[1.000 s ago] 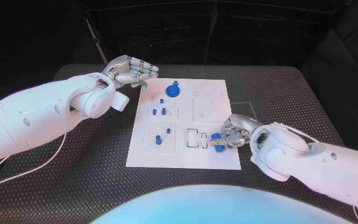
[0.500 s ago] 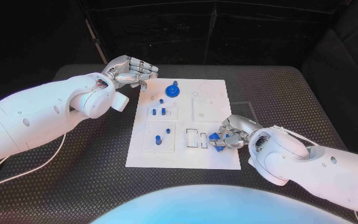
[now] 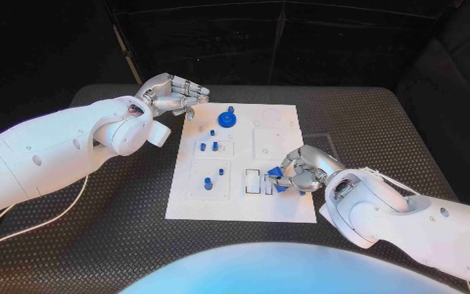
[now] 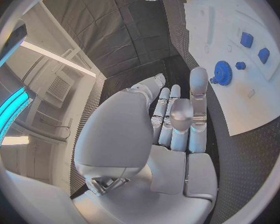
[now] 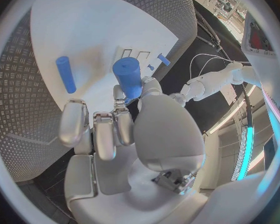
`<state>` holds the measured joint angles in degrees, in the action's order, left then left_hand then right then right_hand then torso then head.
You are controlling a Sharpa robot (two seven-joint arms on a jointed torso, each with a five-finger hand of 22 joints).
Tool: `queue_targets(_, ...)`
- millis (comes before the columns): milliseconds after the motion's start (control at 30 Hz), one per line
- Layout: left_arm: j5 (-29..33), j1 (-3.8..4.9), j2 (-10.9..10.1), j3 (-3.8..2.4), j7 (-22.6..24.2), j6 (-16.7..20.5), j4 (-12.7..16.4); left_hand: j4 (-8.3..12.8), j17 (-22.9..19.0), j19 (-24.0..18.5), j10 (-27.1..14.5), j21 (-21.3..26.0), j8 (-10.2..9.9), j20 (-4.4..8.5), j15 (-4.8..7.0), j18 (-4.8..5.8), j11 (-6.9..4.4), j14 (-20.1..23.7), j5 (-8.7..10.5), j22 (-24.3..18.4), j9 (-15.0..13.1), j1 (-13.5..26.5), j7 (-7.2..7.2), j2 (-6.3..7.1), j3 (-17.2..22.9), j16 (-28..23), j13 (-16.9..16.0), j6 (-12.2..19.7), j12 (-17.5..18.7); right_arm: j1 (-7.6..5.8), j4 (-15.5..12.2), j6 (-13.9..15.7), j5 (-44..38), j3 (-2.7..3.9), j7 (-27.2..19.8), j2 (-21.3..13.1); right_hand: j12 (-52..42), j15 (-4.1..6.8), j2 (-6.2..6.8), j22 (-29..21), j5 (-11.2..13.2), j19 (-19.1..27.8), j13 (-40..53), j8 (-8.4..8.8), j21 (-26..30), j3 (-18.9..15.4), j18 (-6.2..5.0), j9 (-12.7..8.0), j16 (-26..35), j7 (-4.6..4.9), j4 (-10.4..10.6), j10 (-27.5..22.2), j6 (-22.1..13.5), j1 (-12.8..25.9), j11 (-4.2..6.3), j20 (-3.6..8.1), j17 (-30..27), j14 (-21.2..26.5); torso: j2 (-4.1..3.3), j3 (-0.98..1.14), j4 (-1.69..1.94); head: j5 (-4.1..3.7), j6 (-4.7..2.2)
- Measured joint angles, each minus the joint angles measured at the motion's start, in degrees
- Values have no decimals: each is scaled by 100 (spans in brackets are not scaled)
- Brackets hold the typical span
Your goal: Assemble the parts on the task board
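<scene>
1. Black textured bench (image 3: 117, 206) carrying everything.
2. White rectangular task board (image 3: 290, 206) flat at mid-bench, with small blue parts standing in its recesses.
3. Left hand (image 3: 174, 95) hovering off the board's far left corner, fingers curled together, holding nothing.
4. Right hand (image 3: 301, 170) over the board's near right edge, pinching a blue cylindrical peg (image 5: 129, 77).
5. Blue gear (image 3: 227, 118) seated at the far end.
6. Second blue peg (image 5: 65, 73) lying loose on the board.
</scene>
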<state>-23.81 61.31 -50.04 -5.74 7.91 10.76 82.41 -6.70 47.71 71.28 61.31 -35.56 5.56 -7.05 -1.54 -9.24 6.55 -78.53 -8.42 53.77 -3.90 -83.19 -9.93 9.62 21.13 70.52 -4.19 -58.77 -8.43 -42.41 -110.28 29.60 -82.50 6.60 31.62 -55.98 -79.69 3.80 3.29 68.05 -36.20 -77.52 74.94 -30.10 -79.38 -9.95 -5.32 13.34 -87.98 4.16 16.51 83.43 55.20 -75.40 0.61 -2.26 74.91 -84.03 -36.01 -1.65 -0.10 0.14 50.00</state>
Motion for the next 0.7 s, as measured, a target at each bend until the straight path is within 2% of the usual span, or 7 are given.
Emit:
queue_targets(133,0,-2,6,0,-1,-4,0,0,0,0,0,0,0,0,0,0,0,0,0,0,0,0,0,0,0,0,0,0,0,0,103,-9,110,0,-11,132,0,0,-47,6,40,0,0,0,0,-8,0,0,0,0,8,0,0,47,0,0,0,0,-7,-4,1,7,0)
queue_targets(300,0,-3,10,0,-4,-11,3,0,0,0,0,0,0,0,0,0,0,0,0,0,0,0,0,0,0,0,0,0,0,-1,248,-104,216,0,-5,330,0,0,-174,6,259,0,0,1,0,-81,1,1,0,0,18,0,0,178,0,0,0,0,-14,-4,3,15,0)
queue_targets(367,0,-3,10,1,-6,-13,4,0,0,0,0,0,0,0,0,0,0,0,0,0,0,0,0,0,0,0,0,0,0,-1,309,-152,248,0,10,404,0,0,-201,6,462,0,-1,1,0,-129,0,49,0,-4,16,0,4,313,0,0,0,0,-14,-4,4,16,0)
queue_targets(467,0,-3,13,1,-8,-15,4,0,-6,0,0,18,0,0,13,0,0,13,0,-7,0,0,-7,0,0,0,0,7,0,-2,384,-196,278,1,31,499,0,0,-203,6,785,0,-1,-3,0,-209,0,77,0,-62,20,13,62,481,12,0,0,0,-14,-4,4,13,0)
queue_targets(700,0,-3,21,1,-15,-21,3,0,-11,0,0,22,0,0,21,0,0,21,0,-9,0,0,-21,0,0,0,0,21,0,-3,507,-229,328,4,77,710,1,-1,-209,12,844,0,-1,-17,0,-210,0,67,0,-74,21,21,75,531,21,0,-1,0,-15,-2,-1,16,0)
